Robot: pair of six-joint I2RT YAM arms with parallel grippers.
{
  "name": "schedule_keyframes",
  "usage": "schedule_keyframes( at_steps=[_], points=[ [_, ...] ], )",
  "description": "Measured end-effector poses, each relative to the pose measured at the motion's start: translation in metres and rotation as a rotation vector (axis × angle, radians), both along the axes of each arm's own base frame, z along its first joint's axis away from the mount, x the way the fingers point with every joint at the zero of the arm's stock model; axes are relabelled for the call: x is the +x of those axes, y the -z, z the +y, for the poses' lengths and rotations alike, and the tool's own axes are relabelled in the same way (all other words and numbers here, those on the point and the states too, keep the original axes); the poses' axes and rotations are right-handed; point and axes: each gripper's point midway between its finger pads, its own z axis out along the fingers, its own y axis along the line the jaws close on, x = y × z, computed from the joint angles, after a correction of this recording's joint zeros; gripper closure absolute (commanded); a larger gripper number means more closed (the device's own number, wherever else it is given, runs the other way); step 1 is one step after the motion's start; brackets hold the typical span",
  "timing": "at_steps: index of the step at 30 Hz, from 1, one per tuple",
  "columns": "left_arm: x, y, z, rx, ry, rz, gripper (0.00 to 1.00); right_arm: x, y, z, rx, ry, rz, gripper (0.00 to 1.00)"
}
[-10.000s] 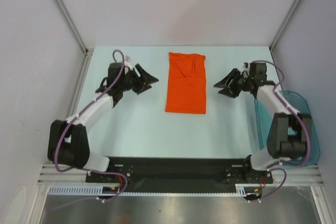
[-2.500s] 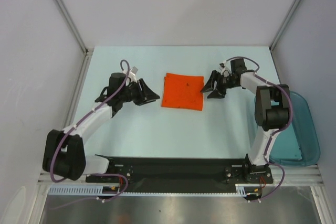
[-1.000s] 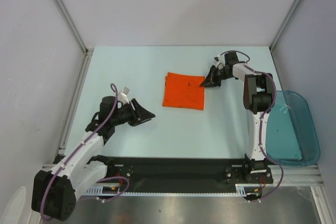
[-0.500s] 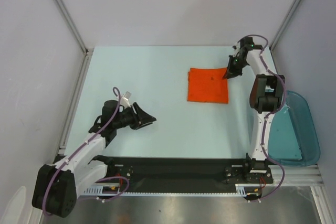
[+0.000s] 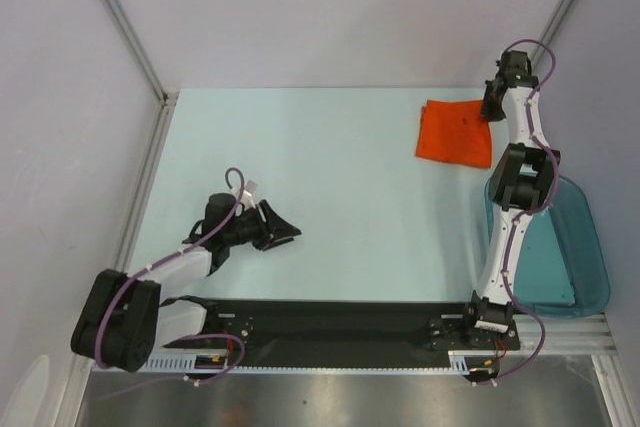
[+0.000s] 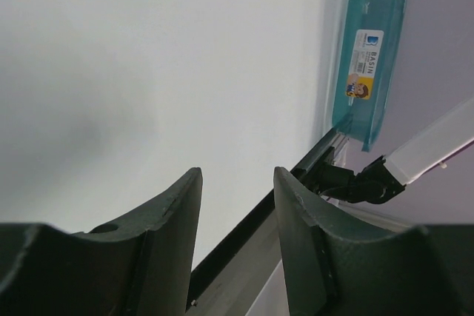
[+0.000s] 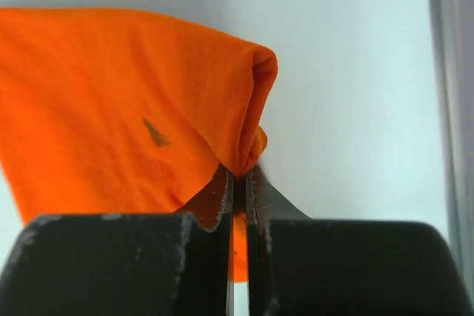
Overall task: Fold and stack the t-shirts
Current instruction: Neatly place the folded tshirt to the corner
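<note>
A folded bright orange t-shirt (image 5: 455,132) lies at the far right of the table, close to the back corner. My right gripper (image 5: 489,107) is shut on its right edge; in the right wrist view the orange t-shirt (image 7: 126,101) bunches into a pinched fold between the closed fingertips of the right gripper (image 7: 238,174). My left gripper (image 5: 288,230) hangs low over the near left part of the table, far from the shirt. In the left wrist view the left gripper (image 6: 237,183) stands open with only bare table between its fingers.
A translucent teal bin (image 5: 560,247) sits off the right edge of the table, also seen as the teal bin (image 6: 366,57) from the left wrist. A black base rail (image 5: 340,322) runs along the near edge. Grey walls close in the back and sides.
My right gripper has dragged the folded t-shirt from the table's middle to the far right back corner. The left arm has drawn back toward its base, still open.
</note>
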Motion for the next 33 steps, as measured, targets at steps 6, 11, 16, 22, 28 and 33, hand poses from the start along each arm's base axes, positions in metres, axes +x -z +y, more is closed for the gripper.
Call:
schedule_keyframes(
  at_steps=[6, 11, 16, 22, 28, 33],
  points=[
    [0.003, 0.027, -0.004, 0.005, 0.022, 0.078, 0.52, 0.013, 0.018, -0.027, -0.134, -0.022, -0.001, 1.0],
    [0.013, 0.027, -0.01, -0.004, 0.042, 0.097, 0.52, 0.02, 0.028, -0.052, -0.221, -0.012, -0.003, 1.0],
    [0.035, 0.013, -0.019, -0.028, 0.063, 0.062, 0.53, 0.033, 0.022, -0.084, -0.304, 0.009, -0.05, 1.0],
    [0.047, 0.013, -0.025, -0.035, 0.087, 0.072, 0.52, 0.043, 0.016, -0.11, -0.401, 0.029, -0.081, 1.0],
    [0.06, 0.014, -0.03, -0.031, 0.114, 0.077, 0.53, 0.059, 0.022, -0.119, -0.454, 0.021, -0.126, 1.0],
    [0.063, 0.017, -0.032, -0.027, 0.123, 0.096, 0.53, 0.072, 0.025, -0.122, -0.469, 0.028, -0.18, 1.0]
  ],
)
